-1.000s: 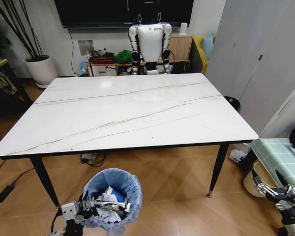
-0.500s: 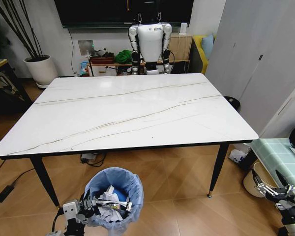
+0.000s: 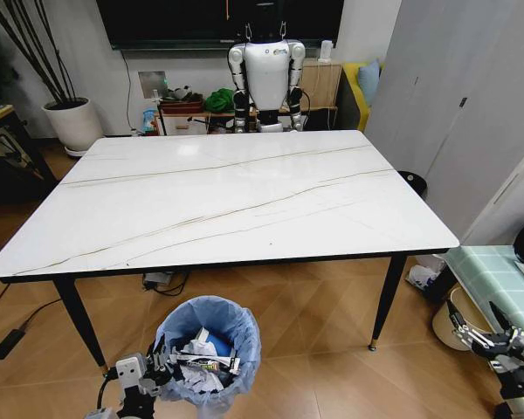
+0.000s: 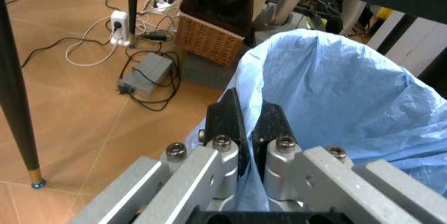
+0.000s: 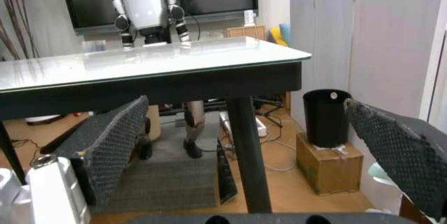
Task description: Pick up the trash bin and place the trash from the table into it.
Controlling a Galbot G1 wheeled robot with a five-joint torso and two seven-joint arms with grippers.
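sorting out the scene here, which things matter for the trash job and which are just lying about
Job:
- trash bin, rim held by left gripper
- trash inside it
- table
- right gripper, open, low at the right

Lying about:
- white plant pot
- wicker basket
- black bin

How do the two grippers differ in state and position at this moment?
The left gripper is shut on the trash bin, its fingers pinching the blue bag's rim by the table's near edge; the right gripper is open, holds nothing and sits low at the robot's right, away from the bin. Both are below the tabletop.
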